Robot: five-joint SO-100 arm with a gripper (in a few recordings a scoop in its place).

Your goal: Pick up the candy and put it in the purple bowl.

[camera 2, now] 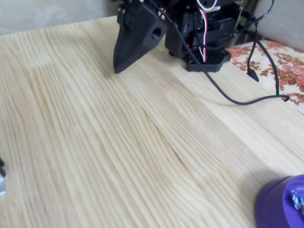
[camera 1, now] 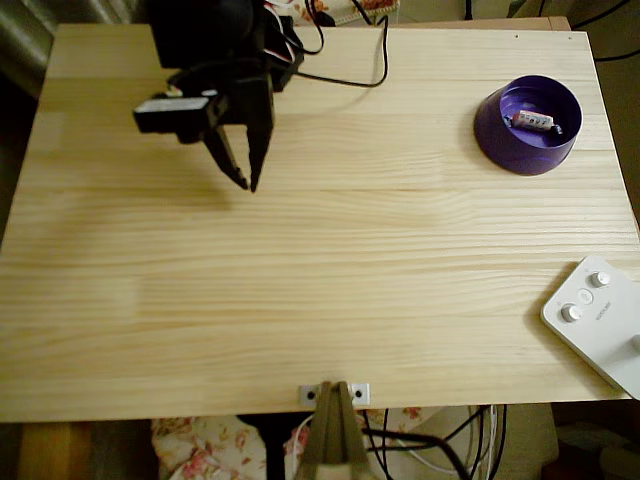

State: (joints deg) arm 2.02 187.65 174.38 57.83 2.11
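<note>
We find candy (camera 1: 533,122) inside purple bowl (camera 1: 527,150), well apart from gripper (camera 1: 244,181); jaws narrowly parted, empty. We judge task done.

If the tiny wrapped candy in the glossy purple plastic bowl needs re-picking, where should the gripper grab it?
Grip the tiny wrapped candy across its short cylindrical middle, coming straight down. It lies flat inside the glossy purple plastic bowl, whose sloping walls probably block a side approach. The black two-finger gripper hangs far off to the left in the overhead view.

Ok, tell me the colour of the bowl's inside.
Lighter violet than its deep-purple outside; the purple bowl shows best in the overhead view.
</note>
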